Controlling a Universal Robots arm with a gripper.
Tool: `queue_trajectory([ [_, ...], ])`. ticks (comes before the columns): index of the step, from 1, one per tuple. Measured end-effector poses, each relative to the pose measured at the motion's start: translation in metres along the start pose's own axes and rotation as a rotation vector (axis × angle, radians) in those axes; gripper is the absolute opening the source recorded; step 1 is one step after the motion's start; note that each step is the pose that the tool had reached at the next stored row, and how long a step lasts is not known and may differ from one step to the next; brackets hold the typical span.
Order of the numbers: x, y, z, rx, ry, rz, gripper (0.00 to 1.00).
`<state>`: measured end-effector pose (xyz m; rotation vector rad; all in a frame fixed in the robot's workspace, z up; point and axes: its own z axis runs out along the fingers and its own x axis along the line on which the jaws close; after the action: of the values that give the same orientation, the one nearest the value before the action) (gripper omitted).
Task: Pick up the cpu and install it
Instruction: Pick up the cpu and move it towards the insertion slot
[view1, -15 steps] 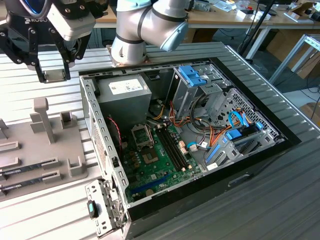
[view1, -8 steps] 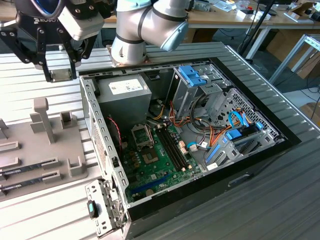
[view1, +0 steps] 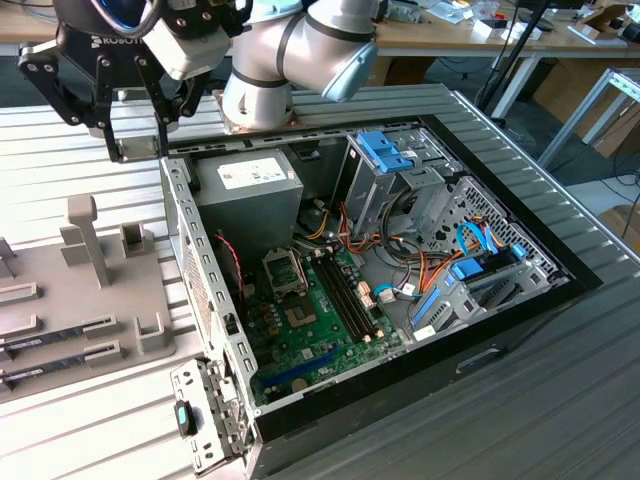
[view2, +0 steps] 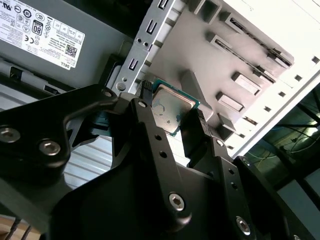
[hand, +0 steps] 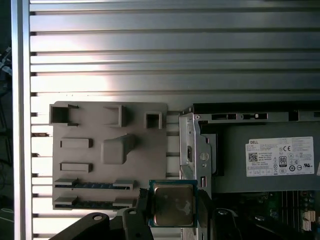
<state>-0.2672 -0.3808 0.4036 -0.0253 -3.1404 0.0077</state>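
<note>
- The gripper (view1: 140, 148) hangs in the air at the exterior view's far left, above the far left corner of the open computer case (view1: 470, 350) and next to the power supply (view1: 250, 185).
- In both wrist views its two black fingers (hand: 142, 206) are clamped on opposite edges of the cpu (hand: 173, 204), which sits between them, lifted off any surface.
- The cpu (view2: 171, 109) shows its dull silver top with a thin green rim, and its flat face is turned towards the cameras.
- In the first wrist view the held chip lies over the case's metal side wall (hand: 192, 150), between the grey holder tray (hand: 107, 125) and the power supply (hand: 270, 157).
- The tray rests on the slatted metal table (hand: 150, 50), to the exterior view's left of the case, with two memory sticks (hand: 92, 185) lying in its slots.
- Inside the case, the green motherboard (view1: 320, 325) lies flat, with the metal socket frame (view1: 283, 270) just near of the power supply and well apart from the gripper.
</note>
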Motion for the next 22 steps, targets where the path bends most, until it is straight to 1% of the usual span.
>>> queue_trajectory([
  [2, -0.0047, 0.0001, 0.0, 0.0, 0.0, 0.0, 0.47],
  [9, -0.0176, 0.0003, 0.0001, 0.0, 0.0, 0.0, 0.47],
  [10, -0.0207, 0.0003, 0.0001, 0.0, 0.0, 0.0, 0.47],
  [18, -0.0344, 0.0006, 0.0003, 0.0, 0.0, 0.0, 0.47],
  [20, -0.0397, 0.0006, 0.0003, 0.0, 0.0, 0.0, 0.47],
  [22, -0.0481, 0.0008, 0.0004, 0.0, 0.0, 0.0, 0.47],
])
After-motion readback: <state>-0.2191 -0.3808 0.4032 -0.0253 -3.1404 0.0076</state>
